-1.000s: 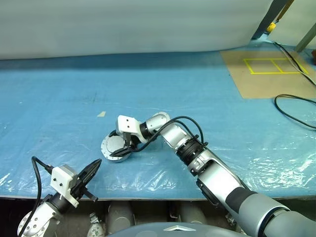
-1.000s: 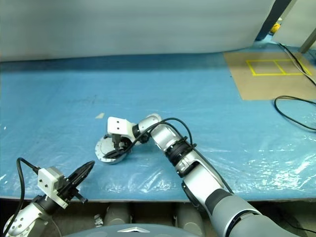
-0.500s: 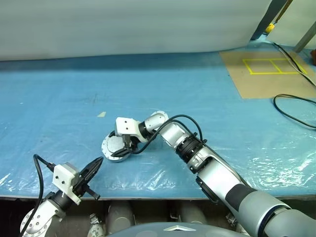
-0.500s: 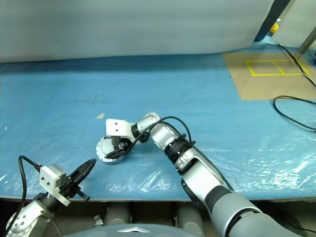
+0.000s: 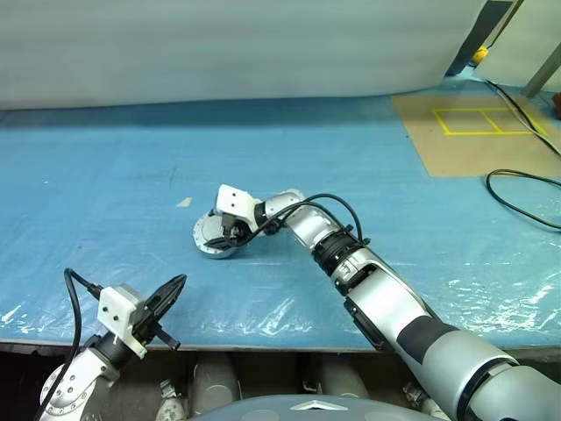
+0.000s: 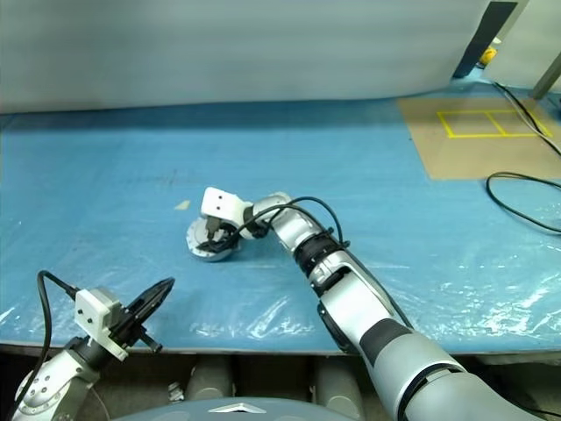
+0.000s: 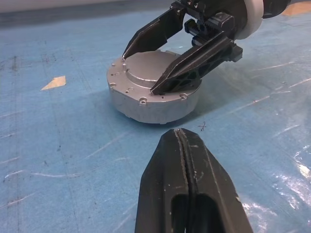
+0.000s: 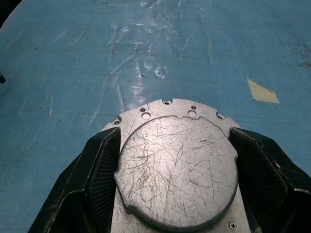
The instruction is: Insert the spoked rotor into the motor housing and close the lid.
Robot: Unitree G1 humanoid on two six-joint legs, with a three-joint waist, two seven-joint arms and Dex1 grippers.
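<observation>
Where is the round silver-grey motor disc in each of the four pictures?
Left eye view: motor disc, centre-left on the blue sheet.
Right eye view: centre-left.
Left wrist view: upper middle.
Right wrist view: lower middle.
Shared landmark: the tan tape scrap beside the disc, and the right gripper straddling it.

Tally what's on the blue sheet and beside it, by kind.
Silver motor assembly, lid closed on top: 1
Robot pincers: 2, right pincer astride the lid, left pincer shut, apart from it
Tan tape scrap: 1
Cardboard sheet with yellow markings: 1
Black cable: 1
Total: 6
</observation>
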